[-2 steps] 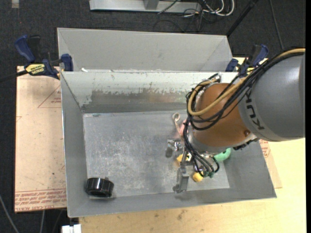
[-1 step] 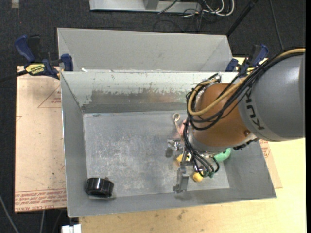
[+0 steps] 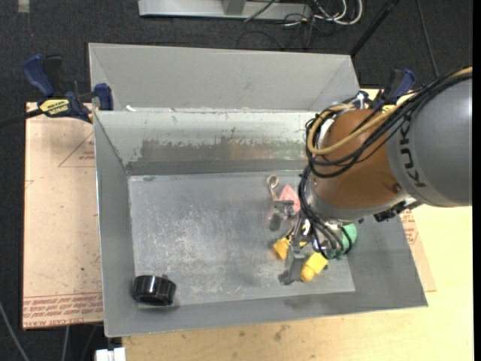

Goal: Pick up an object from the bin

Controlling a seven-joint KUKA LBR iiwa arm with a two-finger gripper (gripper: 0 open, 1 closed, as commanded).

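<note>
Hand (image 3: 294,265) among yellow pieces (image 3: 314,268); black ring (image 3: 153,289) well apart.

You have open bin floor (image 3: 203,224) left and centre; only a black cap (image 3: 154,289) near-left, small clutter (image 3: 288,195) crowding the right.

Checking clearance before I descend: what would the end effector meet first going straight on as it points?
Likely the bare bin floor just below the end effector; a yellow piece lies close beside, depth unclear.

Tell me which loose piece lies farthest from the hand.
The black round cap, alone in the grey metal bin's lower-left corner; the pink piece, green piece and the rest crowd round the hand at the right.
</note>
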